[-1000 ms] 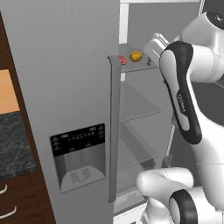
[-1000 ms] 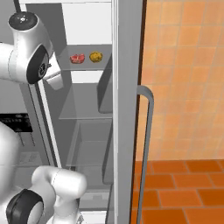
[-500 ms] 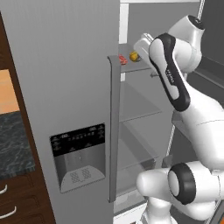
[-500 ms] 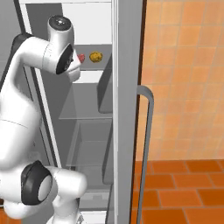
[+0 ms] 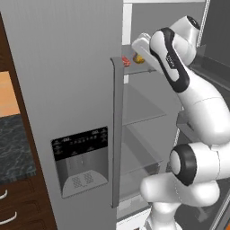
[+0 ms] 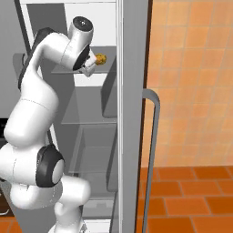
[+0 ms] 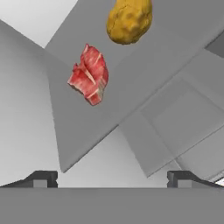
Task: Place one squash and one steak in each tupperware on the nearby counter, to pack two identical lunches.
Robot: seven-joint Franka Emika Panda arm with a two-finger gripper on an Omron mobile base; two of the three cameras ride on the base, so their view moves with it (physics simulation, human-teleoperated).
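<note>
Reaching into the open fridge [image 5: 81, 90], the arm [image 5: 179, 76] has its gripper [image 7: 113, 177] up at the top shelf [image 7: 144, 74], with the jaws spread wide and nothing between them. On that grey shelf lie one steak [image 7: 89, 75] and one squash [image 7: 129, 18], near each other but apart. Seen from the hand, the steak sits closer to the gripper than the squash, and both lie beyond the fingertips [image 7: 41, 178], untouched. From the left base view the steak [image 5: 126, 61] shows just behind the fridge's door handle [image 5: 117, 134], with the squash [image 5: 138, 59] beside it, partly hidden by the hand. From the right base view the squash [image 6: 100, 59] rests on the shelf just past the wrist. Left of the fridge, a strip of dark counter [image 5: 15, 143] shows over brown drawers [image 5: 18, 206].
</note>
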